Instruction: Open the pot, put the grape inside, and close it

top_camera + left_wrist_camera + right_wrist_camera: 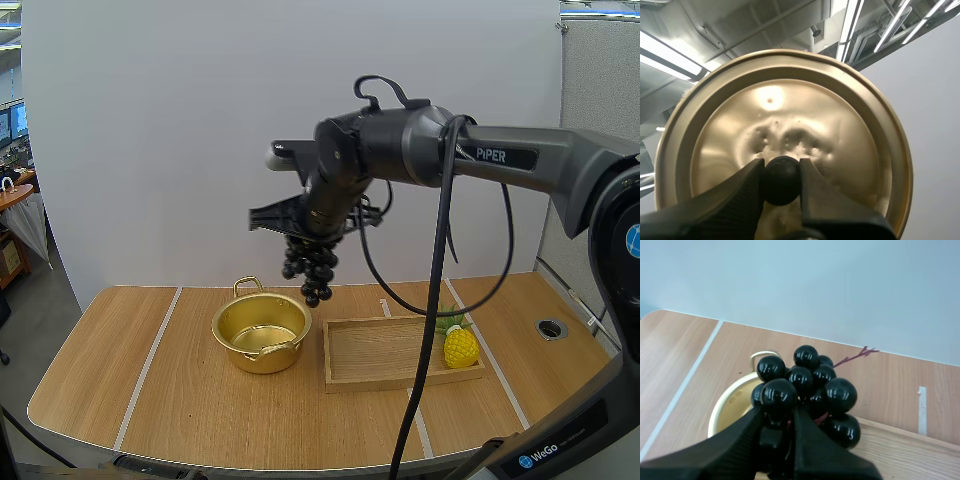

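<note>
The pot [256, 357] stands open. My left end effector [781, 179] clamps its lid [790, 100]; my right end effector [778, 424] holds the grapes [812, 382] over the rim. Dropping and closing remain.

Grey right arm [560, 165] lettered PiPER in white, with black claw fingers [735, 445].

My high camera looks forward and down over the table [150, 400]. Left wrist camera faces upward, close under the lid [790, 110]. Right wrist camera looks down closely on grapes [805, 385] and pot [730, 410], both shared with the high view.
</note>
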{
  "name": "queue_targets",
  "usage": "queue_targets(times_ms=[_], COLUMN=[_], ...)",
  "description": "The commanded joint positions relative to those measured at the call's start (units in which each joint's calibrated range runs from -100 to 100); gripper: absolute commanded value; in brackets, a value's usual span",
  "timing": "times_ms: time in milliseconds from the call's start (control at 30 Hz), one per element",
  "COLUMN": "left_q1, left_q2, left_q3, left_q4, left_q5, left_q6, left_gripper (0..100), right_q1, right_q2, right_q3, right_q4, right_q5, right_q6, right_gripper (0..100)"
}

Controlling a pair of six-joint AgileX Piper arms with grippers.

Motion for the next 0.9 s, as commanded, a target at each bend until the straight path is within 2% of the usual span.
queue_targets(times_ms=[0, 167, 867], left_q1=[-0.10, -0.10, -0.10], left_q2=[-0.30, -0.30, -0.30], left_q3=[-0.34, -0.34, -0.34], left_q4=[0.18, 0.18, 0.18], left_q5=[-2.57, -2.57, -2.57], left_q6=[-0.58, -0.58, -0.58], left_gripper=[0, 0, 0], right_q1=[3.89, 5.63, 5.70], right_q2=[0.50, 5.44, 21.80], right_q3=[-4.82, -6.78, -6.78], right_q4=[-0.43, -0.43, -0.32], right_q5=[2.03, 2.03, -6.79], right_q6=[-1.31, -2.07, -2.15], right_gripper=[0, 0, 0])
